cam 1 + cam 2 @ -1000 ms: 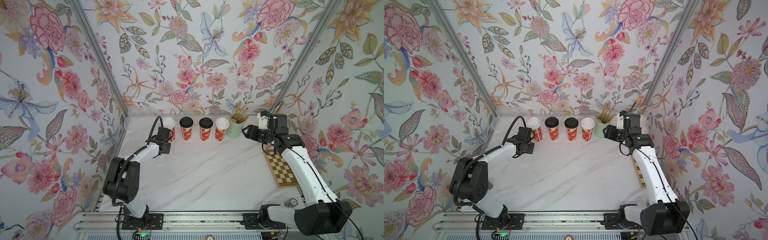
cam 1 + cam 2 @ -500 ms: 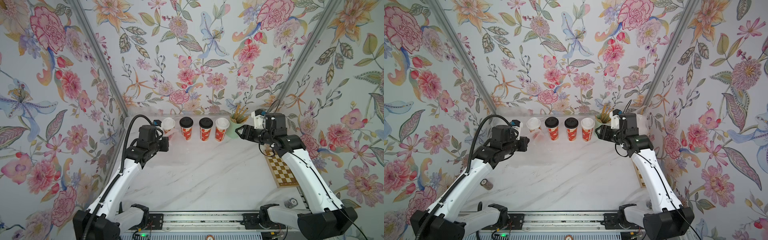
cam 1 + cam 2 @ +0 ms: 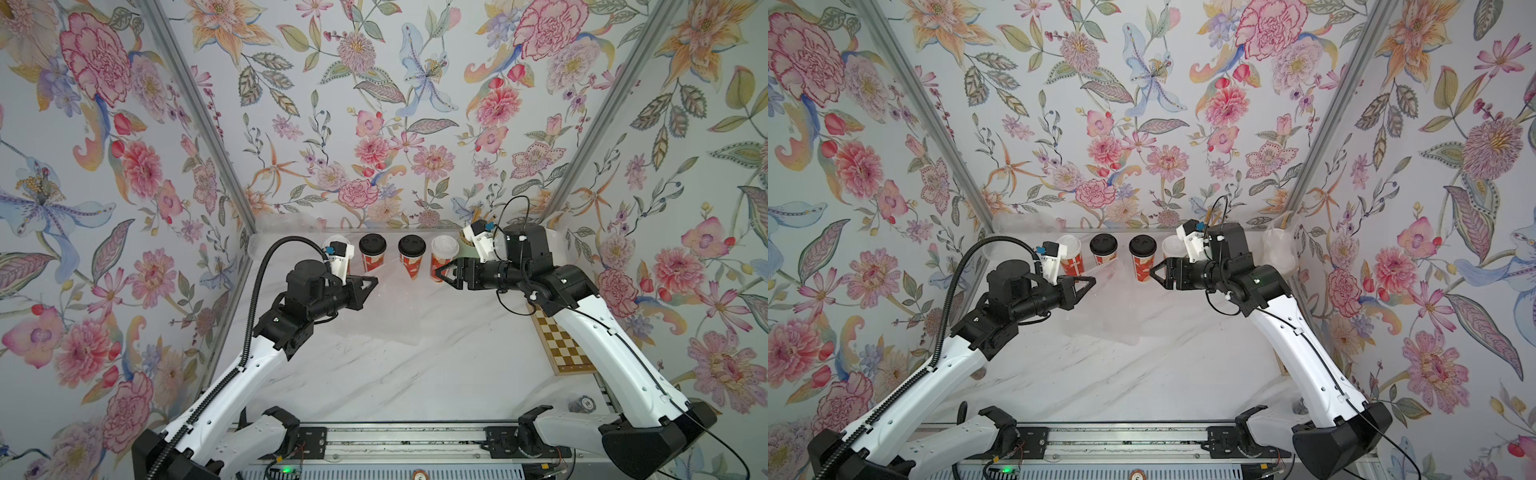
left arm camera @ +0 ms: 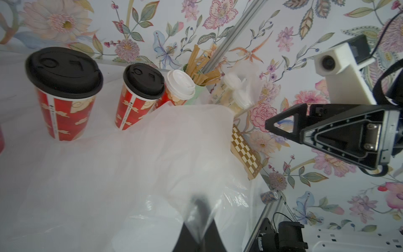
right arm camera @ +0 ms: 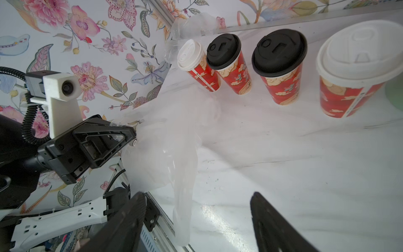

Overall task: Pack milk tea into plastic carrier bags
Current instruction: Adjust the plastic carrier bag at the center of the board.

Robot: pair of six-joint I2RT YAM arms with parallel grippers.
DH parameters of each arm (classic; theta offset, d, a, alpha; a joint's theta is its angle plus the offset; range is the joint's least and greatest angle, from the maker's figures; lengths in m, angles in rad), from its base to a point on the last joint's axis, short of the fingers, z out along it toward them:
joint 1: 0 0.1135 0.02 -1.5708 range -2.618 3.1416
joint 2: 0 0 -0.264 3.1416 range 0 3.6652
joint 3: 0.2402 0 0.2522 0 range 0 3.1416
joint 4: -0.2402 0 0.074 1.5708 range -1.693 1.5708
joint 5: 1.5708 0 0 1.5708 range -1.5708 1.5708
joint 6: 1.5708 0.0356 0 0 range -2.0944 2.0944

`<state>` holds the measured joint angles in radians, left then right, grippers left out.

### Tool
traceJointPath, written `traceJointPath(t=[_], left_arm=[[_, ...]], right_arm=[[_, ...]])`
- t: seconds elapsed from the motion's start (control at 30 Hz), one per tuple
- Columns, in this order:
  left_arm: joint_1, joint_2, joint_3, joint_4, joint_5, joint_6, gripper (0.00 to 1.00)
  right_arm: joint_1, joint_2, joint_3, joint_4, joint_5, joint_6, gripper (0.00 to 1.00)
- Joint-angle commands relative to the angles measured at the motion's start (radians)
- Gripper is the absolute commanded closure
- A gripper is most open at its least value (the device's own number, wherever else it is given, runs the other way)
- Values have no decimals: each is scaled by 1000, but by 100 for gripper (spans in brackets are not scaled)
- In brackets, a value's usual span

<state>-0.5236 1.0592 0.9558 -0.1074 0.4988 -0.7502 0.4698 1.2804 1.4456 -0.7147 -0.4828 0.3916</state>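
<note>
Plainly, above the table (image 3: 415, 382), the carrier bag (image 4: 174, 141) hung (limp, crumpled) from the clamped left gripper (image 3: 372, 284) near the milk tea cups (image 3: 410, 259), so the gaping, empty right gripper (image 3: 442, 271) needed to pinch only its facing layer.

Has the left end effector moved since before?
Yes. The left end effector moved toward the middle: from beside the end white-lidded cup to in front of the neighbouring black-lidded cup, gripping a carrier bag.
</note>
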Motion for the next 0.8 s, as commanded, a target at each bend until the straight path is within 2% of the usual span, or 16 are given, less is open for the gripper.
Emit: traceJointPath(t=[0.0,0.1,0.27,0.47,0.57,0.7,0.77], left_arm=[[-36,12,-28,174,27,-90,97],[-64,21,-54,264,5,-128,98],[-113,43,-113,436,-18,-210,99],[-146,46,-154,533,-70,-264,99],[-149,47,-188,631,-67,-313,99],[-155,31,-231,676,-69,-341,99],[-154,6,-249,627,-93,-327,99]], right_arm=[[40,41,-2,-32,-1,-21,22],[102,51,-21,-31,34,0,21],[200,23,-117,45,202,105,21],[255,-27,-259,168,291,215,26],[269,-32,-318,220,315,259,43],[277,-33,-335,231,352,261,78],[275,-39,-327,217,351,250,92]])
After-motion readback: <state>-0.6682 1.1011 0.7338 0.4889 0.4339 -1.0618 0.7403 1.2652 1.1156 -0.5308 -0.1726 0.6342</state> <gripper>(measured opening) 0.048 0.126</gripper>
